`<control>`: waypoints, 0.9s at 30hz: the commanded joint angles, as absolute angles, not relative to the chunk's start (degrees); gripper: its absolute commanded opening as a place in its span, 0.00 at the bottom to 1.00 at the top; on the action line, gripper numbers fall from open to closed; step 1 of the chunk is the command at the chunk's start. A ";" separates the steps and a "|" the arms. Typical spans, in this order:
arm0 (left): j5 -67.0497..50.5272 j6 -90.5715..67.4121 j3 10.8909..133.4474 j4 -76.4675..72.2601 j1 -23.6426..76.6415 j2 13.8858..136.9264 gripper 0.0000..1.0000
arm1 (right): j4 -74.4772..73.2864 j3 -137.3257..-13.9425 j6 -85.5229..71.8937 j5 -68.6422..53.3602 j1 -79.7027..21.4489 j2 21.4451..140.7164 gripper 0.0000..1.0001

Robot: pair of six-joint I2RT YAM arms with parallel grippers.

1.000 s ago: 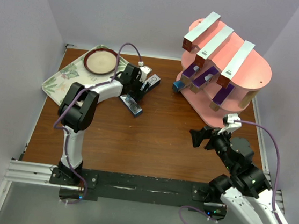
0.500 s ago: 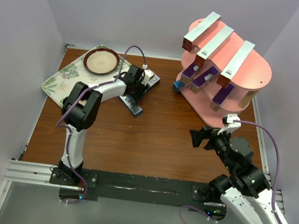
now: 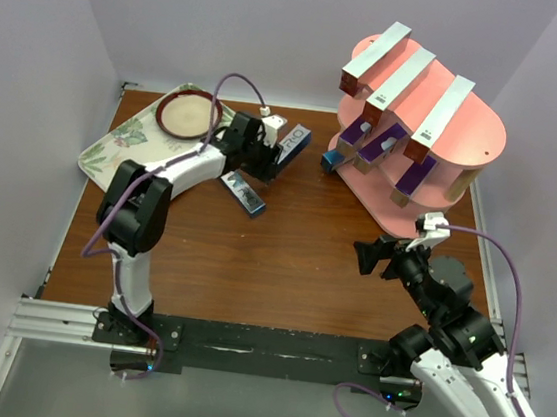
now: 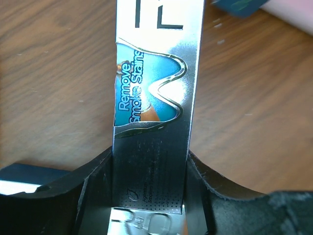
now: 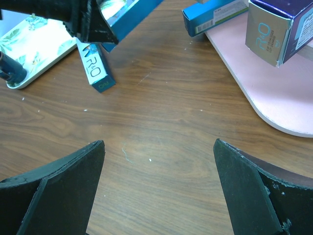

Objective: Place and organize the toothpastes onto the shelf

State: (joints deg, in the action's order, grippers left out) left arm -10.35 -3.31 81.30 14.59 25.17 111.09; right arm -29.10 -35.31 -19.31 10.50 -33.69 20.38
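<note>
We note the left claw (image 3: 267, 153) clamped on one end of a silver toothpaste box (image 4: 152, 93), its long axis running straight out from the claw, roughly toward the shelf (image 3: 472, 140). Legible print: "Remove Smoke Stains". The right claw (image 5: 156, 166) stands wide over the bench (image 3: 283, 259), holding nothing.

Held toothpaste box (image 4: 152, 98) cropped at top; shelf (image 5: 264, 88) mostly cropped.
</note>
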 commanded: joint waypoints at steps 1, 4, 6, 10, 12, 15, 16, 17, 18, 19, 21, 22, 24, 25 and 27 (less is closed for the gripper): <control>-19.59 -11.95 78.14 9.06 25.22 104.77 0.32 | -27.68 -35.25 -18.63 10.11 -33.57 19.69 0.97; -22.76 -15.99 74.19 7.65 25.14 102.57 0.32 | -27.77 -35.33 -18.55 10.11 -33.57 19.43 0.97; -24.34 -18.18 71.91 7.73 25.22 101.52 0.32 | -27.69 -35.42 -18.55 10.28 -33.58 19.25 0.97; -30.22 -22.93 66.72 3.10 25.22 99.15 0.28 | -27.77 -35.33 -18.54 10.28 -33.58 18.99 0.97; -34.43 -26.08 63.20 0.89 25.31 97.74 0.27 | -27.69 -35.16 -18.63 10.28 -33.58 18.81 0.97; -38.05 -28.64 60.47 -5.18 26.45 96.59 0.29 | -27.60 -35.33 -18.63 10.37 -33.57 18.54 0.97; -38.67 -29.09 59.86 -7.36 27.41 96.42 0.29 | -27.68 -35.33 -18.46 10.46 -33.57 18.46 0.97; -40.33 -29.96 58.55 -8.95 28.03 96.42 0.29 | -27.86 -35.42 -18.54 10.46 -33.57 18.37 0.97; -41.39 -32.49 57.84 -10.97 28.56 96.50 0.29 | -27.95 -35.42 -18.54 10.46 -33.57 18.28 0.97; -42.35 -34.17 57.14 -15.68 29.78 96.85 0.29 | -27.95 -35.42 -18.54 10.46 -33.57 18.28 0.97; -44.03 -39.08 55.64 -20.89 30.84 98.34 0.29 | -27.86 -35.42 -18.63 10.55 -33.66 18.19 0.97; -44.38 -40.68 55.46 -24.92 31.98 100.00 0.29 | -27.86 -35.51 -18.63 10.46 -33.58 18.19 0.97; -44.21 -43.41 56.95 -27.41 33.56 101.94 0.30 | -28.12 -35.51 -18.63 10.46 -33.57 18.02 0.97; -43.95 -44.20 57.56 -28.29 34.01 103.61 0.31 | -28.21 -35.68 -18.63 10.46 -33.57 18.02 0.97; -44.21 -47.45 59.49 -31.53 35.24 105.46 0.32 | -28.39 -35.68 -18.63 10.46 -33.57 17.84 0.97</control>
